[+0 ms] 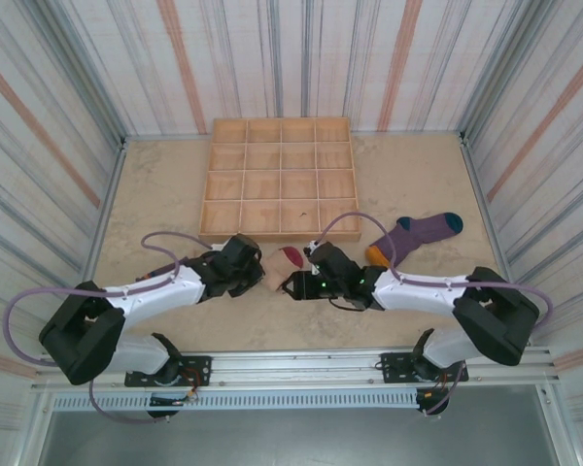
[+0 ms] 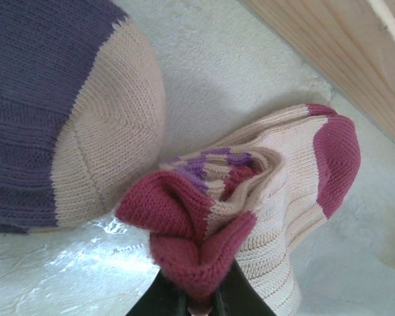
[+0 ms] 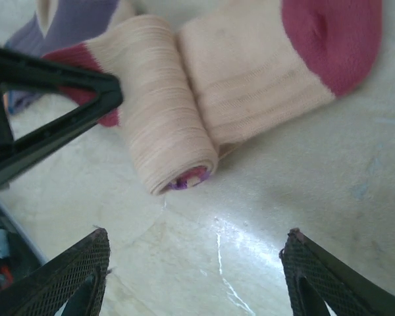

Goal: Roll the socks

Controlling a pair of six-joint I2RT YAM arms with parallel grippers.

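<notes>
The cream sock (image 3: 174,125) lies partly rolled on the table, its roll's end facing my right gripper (image 3: 197,270), which stands open a little short of it with nothing between its fingers. The flat maroon toe (image 3: 332,39) points away. My left gripper (image 2: 197,301) is shut on a maroon fold of the cream sock (image 2: 184,243). From above, the cream sock (image 1: 278,262) sits between the left gripper (image 1: 259,276) and the right gripper (image 1: 293,283). The dark purple sock with tan toe (image 2: 66,112) lies just beside it. The purple sock with teal toe (image 1: 418,233) lies flat to the right.
A wooden tray of square compartments (image 1: 280,232) stands just behind the socks, its front wall (image 2: 355,72) close to the cream sock. Striped walls enclose the table. Bare table (image 1: 155,194) lies to the far left.
</notes>
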